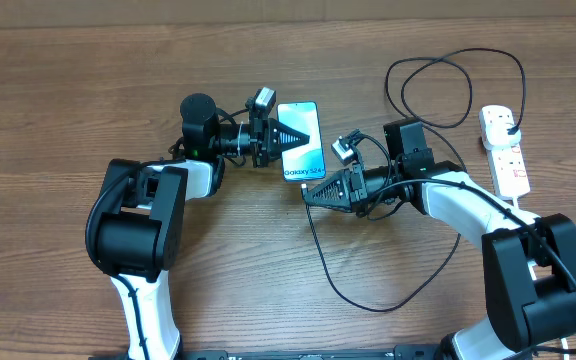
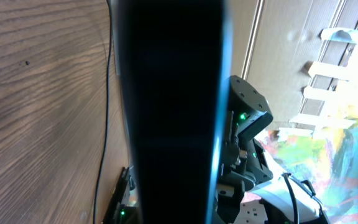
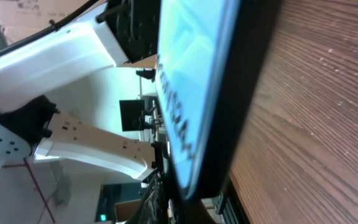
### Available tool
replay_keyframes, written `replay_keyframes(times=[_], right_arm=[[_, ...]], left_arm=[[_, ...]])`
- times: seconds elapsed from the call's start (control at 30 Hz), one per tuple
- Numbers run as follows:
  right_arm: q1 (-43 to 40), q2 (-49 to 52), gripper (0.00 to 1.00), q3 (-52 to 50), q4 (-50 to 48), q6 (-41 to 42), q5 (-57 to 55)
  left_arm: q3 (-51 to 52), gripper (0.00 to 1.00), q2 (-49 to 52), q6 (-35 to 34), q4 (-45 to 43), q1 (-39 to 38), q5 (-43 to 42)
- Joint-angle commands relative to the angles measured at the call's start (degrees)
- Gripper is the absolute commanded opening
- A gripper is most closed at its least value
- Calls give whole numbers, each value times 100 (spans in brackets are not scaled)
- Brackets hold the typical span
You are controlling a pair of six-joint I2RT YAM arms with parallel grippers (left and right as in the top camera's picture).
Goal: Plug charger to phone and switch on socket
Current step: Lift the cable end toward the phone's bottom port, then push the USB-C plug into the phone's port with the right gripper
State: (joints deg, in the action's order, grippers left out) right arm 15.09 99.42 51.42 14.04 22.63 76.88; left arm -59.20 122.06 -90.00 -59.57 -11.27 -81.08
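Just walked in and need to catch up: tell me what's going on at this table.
The jaws of the left arm appear closed on the side of the phone, steadying it screen-up. The jaws of the right arm sit at the phone's lower end, with the charger cable trailing from them. Whether its tip is in the port cannot be seen. The plug is already in the socket strip at the far right.

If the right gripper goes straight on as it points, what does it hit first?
Probably the phone, at its white-band end: its edge fills the right wrist view. Overhead, the right gripper sits just beside that end, so it might slip past.
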Motion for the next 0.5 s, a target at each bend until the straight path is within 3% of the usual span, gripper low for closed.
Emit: replay_keyframes(times=[0.0,0.47], right_arm=[[33,-105,4,28,-170,343,-216],[31,-105,4,28,-586,743,-361]], left_arm=[[-107,4,-24,149,-46,-17,-146],[-107,4,-24,149,-46,-17,-149]])
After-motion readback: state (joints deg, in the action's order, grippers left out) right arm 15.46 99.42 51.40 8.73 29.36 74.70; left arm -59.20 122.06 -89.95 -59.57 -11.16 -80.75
